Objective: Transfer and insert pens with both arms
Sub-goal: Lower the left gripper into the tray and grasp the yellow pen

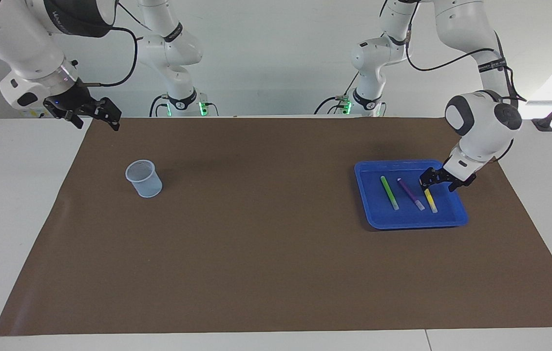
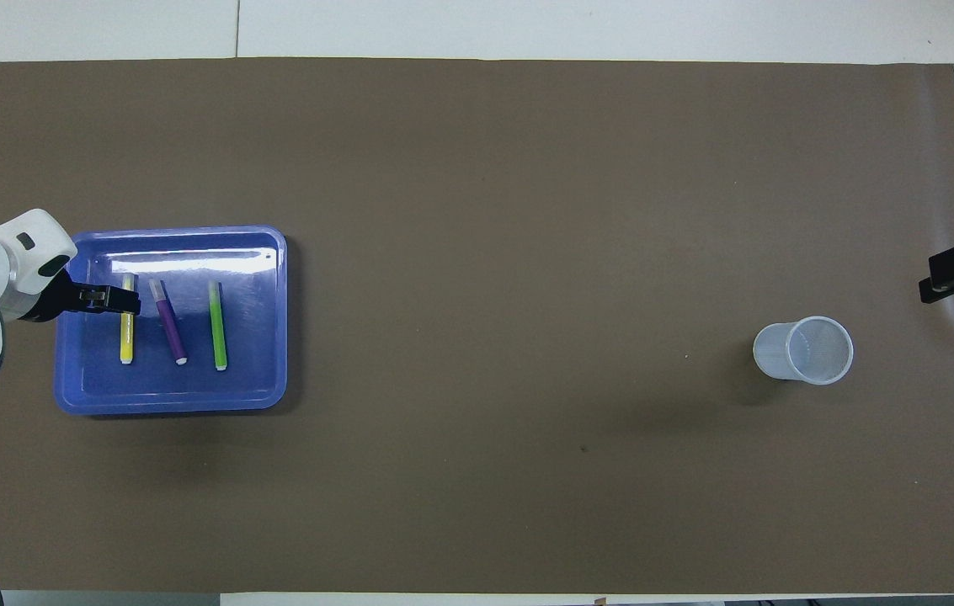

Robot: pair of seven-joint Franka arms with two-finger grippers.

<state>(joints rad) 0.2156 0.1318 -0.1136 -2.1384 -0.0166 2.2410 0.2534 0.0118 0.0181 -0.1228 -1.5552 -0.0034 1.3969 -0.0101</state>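
Observation:
Three pens lie side by side in a blue tray (image 1: 453,218) toward the left arm's end of the table: green (image 1: 389,192), purple (image 1: 410,193) and yellow (image 1: 430,200). They also show in the overhead view: green pen (image 2: 217,326), purple pen (image 2: 170,326), yellow pen (image 2: 127,335). My left gripper (image 1: 424,182) is low over the tray, just above the yellow pen's middle. From overhead the left gripper (image 2: 126,300) covers part of that pen. My right gripper (image 1: 111,116) waits, raised at the mat's edge at the right arm's end, holding nothing.
A clear plastic cup (image 1: 144,179) stands upright on the brown mat (image 1: 266,253) toward the right arm's end; it also shows in the overhead view (image 2: 805,350). Two slimmer white arms with green-lit bases (image 1: 185,105) stand at the robots' edge of the table.

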